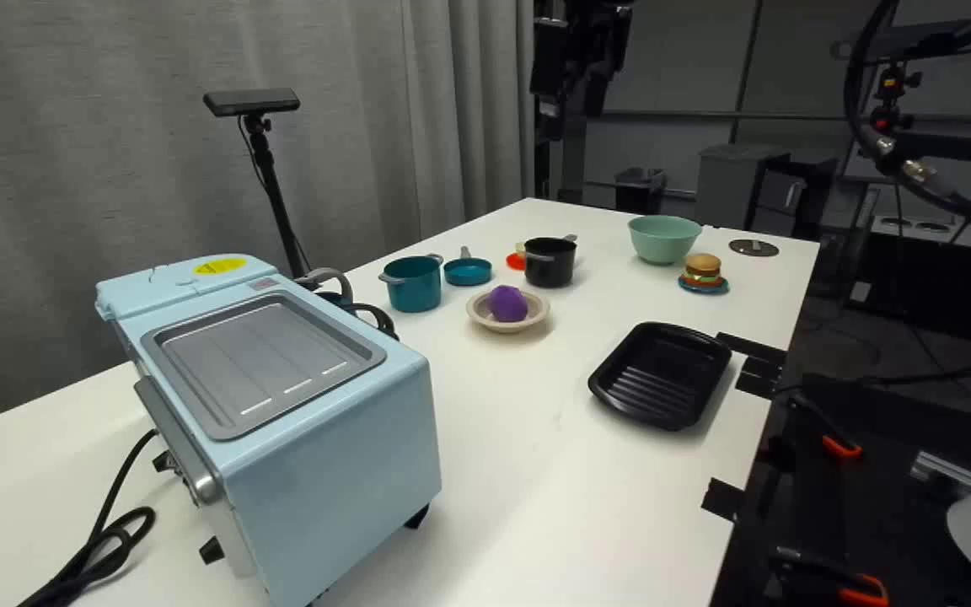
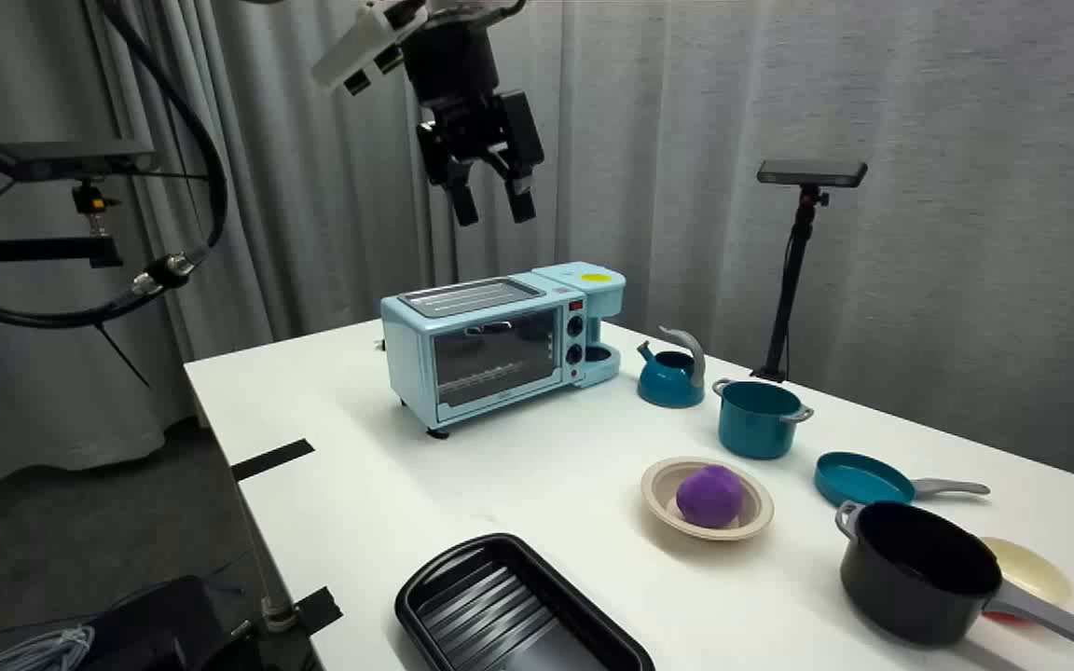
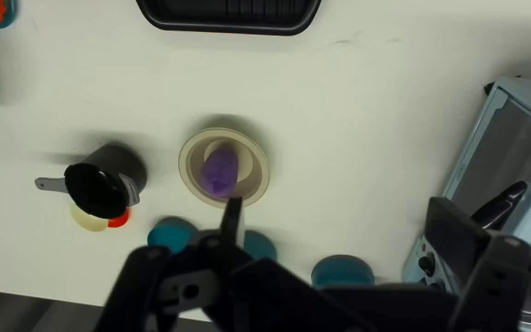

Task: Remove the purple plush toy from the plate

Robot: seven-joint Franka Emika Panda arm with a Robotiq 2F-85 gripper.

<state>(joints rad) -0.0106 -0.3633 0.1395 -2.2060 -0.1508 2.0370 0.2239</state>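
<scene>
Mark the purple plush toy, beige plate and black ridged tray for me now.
Purple plush toy [image 2: 710,497], in an exterior view: middle of its rounded side.
Beige plate [image 3: 259,175], in the wrist view: inner wall.
Black ridged tray [image 1: 652,378], in an exterior view: ridged floor.

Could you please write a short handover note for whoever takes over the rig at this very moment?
Gripper: open, holding nothing, raised well above the white table.
Purple plush toy: resting in the pale round plate, with the gripper clear of it.
Plate: on the table between the teal pot and the black ridged tray, touching neither.
Done: no part of the removal yet; the toy has not been lifted out.
Left: probably move over the toy, lower, grip it, lift it clear of the rim and set it down off the plate. The task names no spot for it.
</scene>
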